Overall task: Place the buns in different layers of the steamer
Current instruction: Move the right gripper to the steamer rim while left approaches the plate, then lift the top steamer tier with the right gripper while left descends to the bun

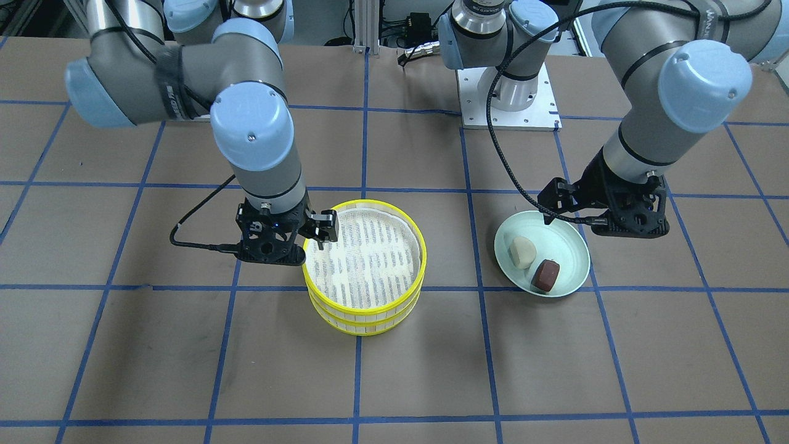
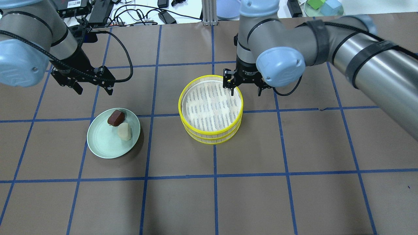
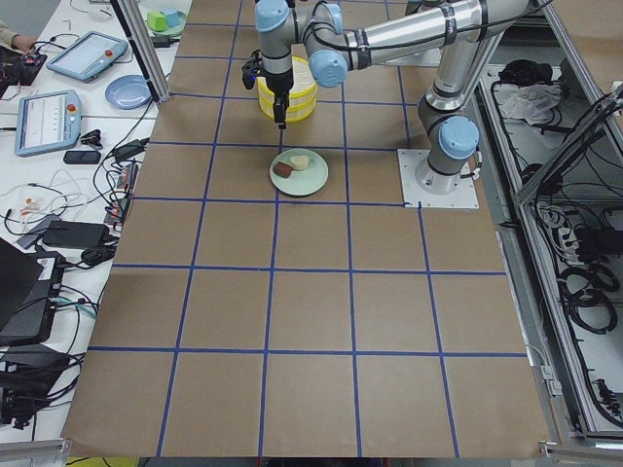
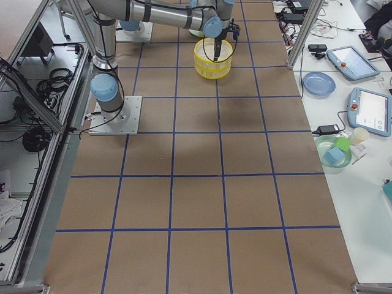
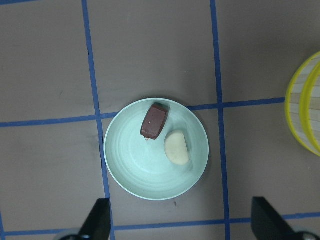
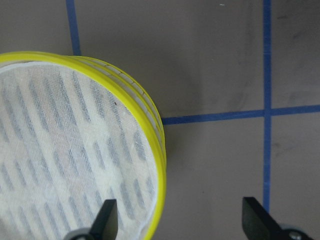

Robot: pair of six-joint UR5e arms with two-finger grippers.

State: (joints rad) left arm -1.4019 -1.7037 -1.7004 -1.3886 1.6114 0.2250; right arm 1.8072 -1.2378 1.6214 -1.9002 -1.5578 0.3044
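We log a table point(image 4: 196, 202) covered in brown paper, gridded with blue tape lines point(image 4: 223, 177), flanked on one long side by a white bench point(image 4: 373, 196) carrying teach pendants point(image 4: 372, 110) and a blue dish point(image 4: 319, 83), with aluminium posts point(image 4: 303, 33) and coiled black cables point(image 4: 60, 76) around it, under even light.

Table point(image 2: 294, 147): plate point(image 2: 100, 141), steamer point(image 2: 211, 137) (seemingly two layers)

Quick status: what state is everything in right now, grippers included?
bottom tray: on the table, inside hidden.
top tray: stacked on the bottom tray, empty.
plate: holds both buns.
white bun: lying on the plate, not gripped.
brown bun: lying on the plate, not gripped.
left gripper: open, empty, near the plate.
right gripper: open, above the top tray's rim.
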